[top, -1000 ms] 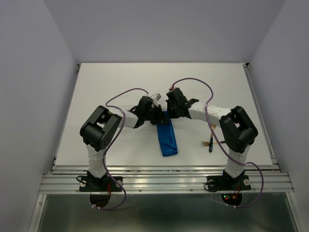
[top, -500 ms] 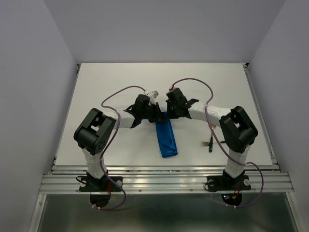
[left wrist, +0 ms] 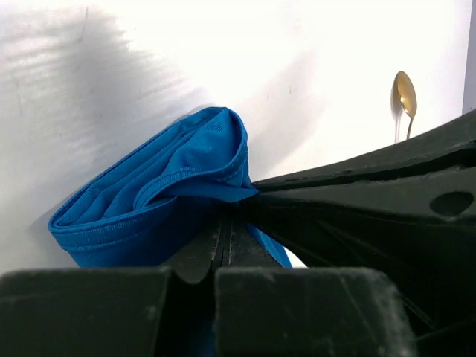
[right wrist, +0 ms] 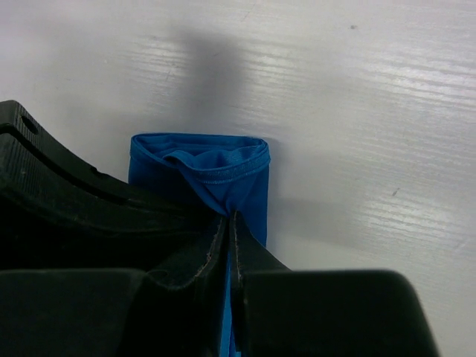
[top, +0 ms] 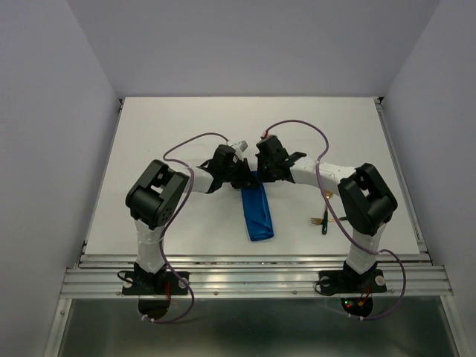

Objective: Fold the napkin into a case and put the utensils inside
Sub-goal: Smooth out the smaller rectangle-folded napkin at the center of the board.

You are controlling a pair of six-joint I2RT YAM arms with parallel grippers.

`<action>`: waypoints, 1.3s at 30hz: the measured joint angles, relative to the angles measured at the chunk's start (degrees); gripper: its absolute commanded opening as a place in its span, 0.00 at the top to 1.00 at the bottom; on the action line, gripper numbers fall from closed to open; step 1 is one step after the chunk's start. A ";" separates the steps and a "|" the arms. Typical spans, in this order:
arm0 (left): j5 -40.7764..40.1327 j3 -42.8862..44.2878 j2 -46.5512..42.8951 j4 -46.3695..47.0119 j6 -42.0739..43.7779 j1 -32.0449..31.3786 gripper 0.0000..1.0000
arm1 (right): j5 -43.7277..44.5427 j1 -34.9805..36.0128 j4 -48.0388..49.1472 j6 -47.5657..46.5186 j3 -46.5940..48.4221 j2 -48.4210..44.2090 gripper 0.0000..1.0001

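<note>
1. My left hand (left wrist: 227, 223) is closed, pinching a fold at the far end of the napkin (top: 257, 214).
2. My right hand (right wrist: 229, 219) is clamped on the same end from the other side, with blue cloth caught between its fingers.
3. The napkin lies on the counter (top: 186, 134) as a narrow folded strip that runs from my hands toward the near edge.
4. The utensils (top: 323, 222) rest on the counter to the right of the napkin, apart from it and beside my right arm.
5. My left wrist view shows the spoon (left wrist: 405, 95) bowl up, beyond the cloth.
</note>
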 measured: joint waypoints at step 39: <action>-3.02 6.12 -1.79 -10.64 5.81 0.20 1.00 | -0.22 -0.11 2.97 0.55 0.55 4.07 0.91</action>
